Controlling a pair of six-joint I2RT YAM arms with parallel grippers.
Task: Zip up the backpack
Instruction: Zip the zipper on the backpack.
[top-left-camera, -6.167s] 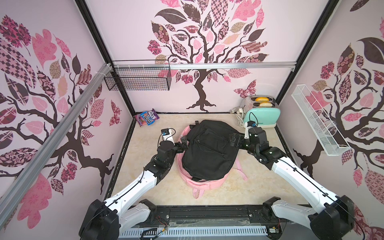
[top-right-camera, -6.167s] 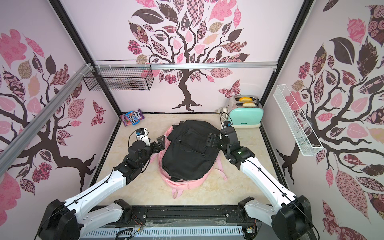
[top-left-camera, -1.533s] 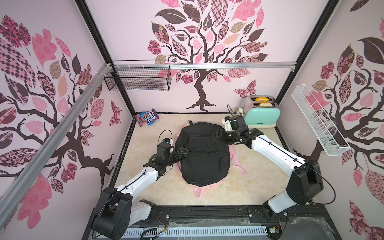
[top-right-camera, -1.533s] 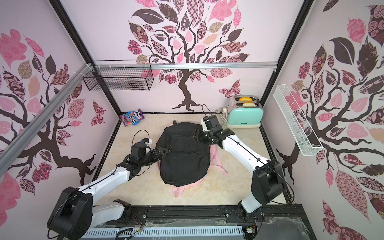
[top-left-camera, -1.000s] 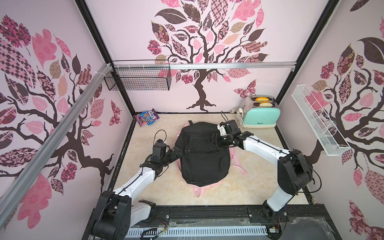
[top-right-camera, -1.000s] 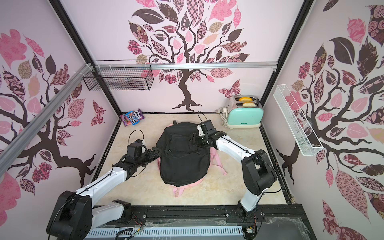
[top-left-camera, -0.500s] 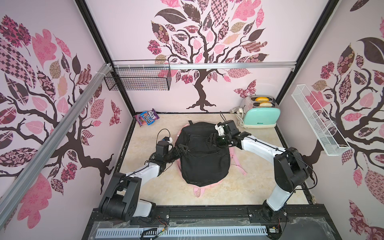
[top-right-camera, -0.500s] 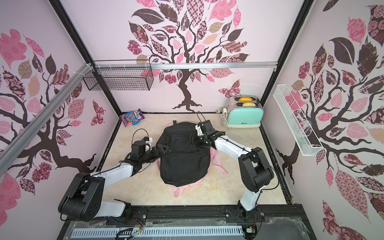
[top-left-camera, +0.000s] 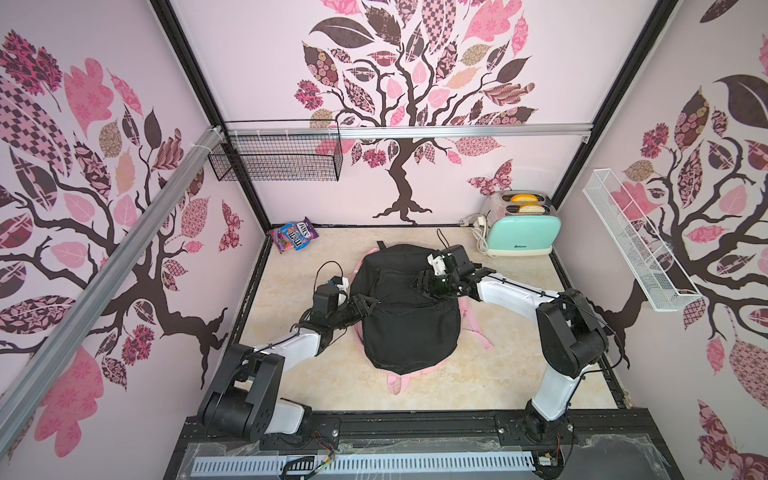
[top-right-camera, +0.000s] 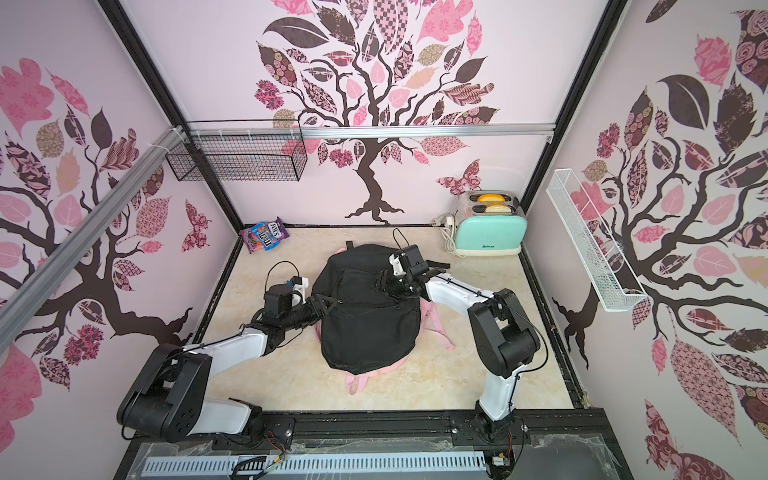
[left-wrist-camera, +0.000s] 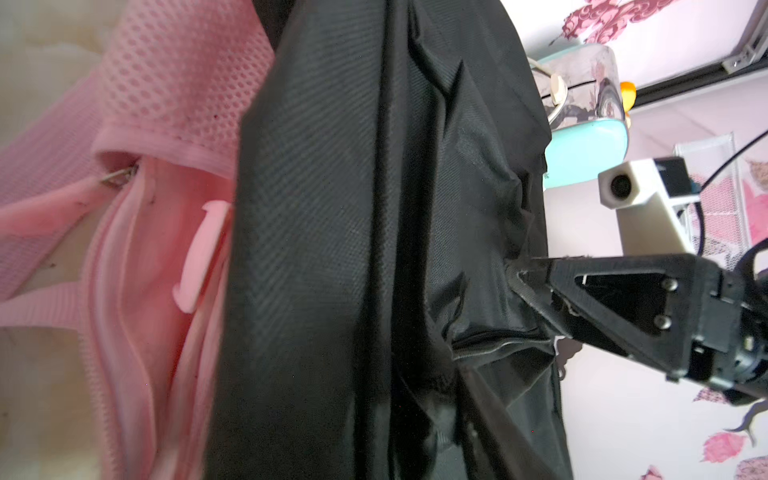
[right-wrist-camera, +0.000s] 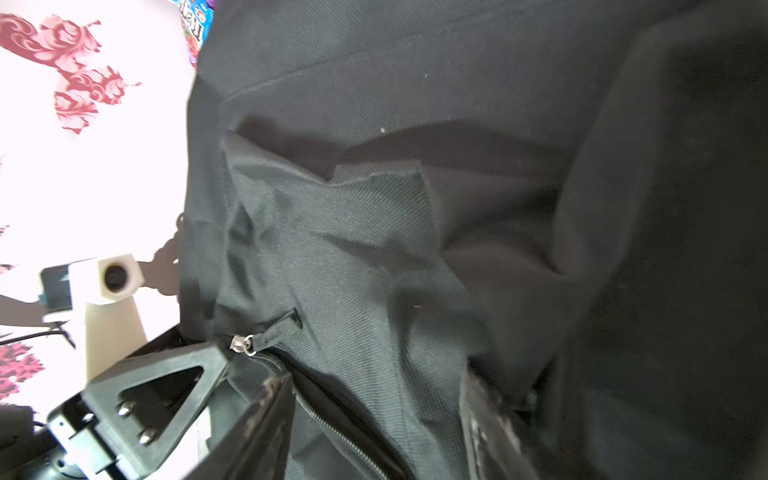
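A black backpack (top-left-camera: 409, 328) (top-right-camera: 365, 328) lies on top of the pink backpack (top-left-camera: 399, 382) (top-right-camera: 357, 382), of which only straps and edges stick out. The left wrist view shows pink mesh and an open pink zipper (left-wrist-camera: 137, 249) beside the black fabric (left-wrist-camera: 332, 249). My left gripper (top-left-camera: 371, 304) (top-right-camera: 330, 303) is at the black bag's left edge. One of its fingers (right-wrist-camera: 166, 374) ends by a silver zipper pull (right-wrist-camera: 243, 345); its jaws are lost against the dark cloth. My right gripper (top-left-camera: 417, 286) (right-wrist-camera: 376, 374) is open around a bulge of black fabric near the bag's top, astride a partly open black zipper (left-wrist-camera: 498, 347).
A mint toaster (top-left-camera: 521, 237) with its cord stands at the back right. A candy bag (top-left-camera: 294, 240) lies in the back left corner. A black wire basket (top-left-camera: 274, 162) hangs on the back rail and a white wire shelf (top-left-camera: 636, 241) on the right wall.
My left gripper has come down at the black bag's left edge. My right gripper has slid a little leftward over the top of the black bag.
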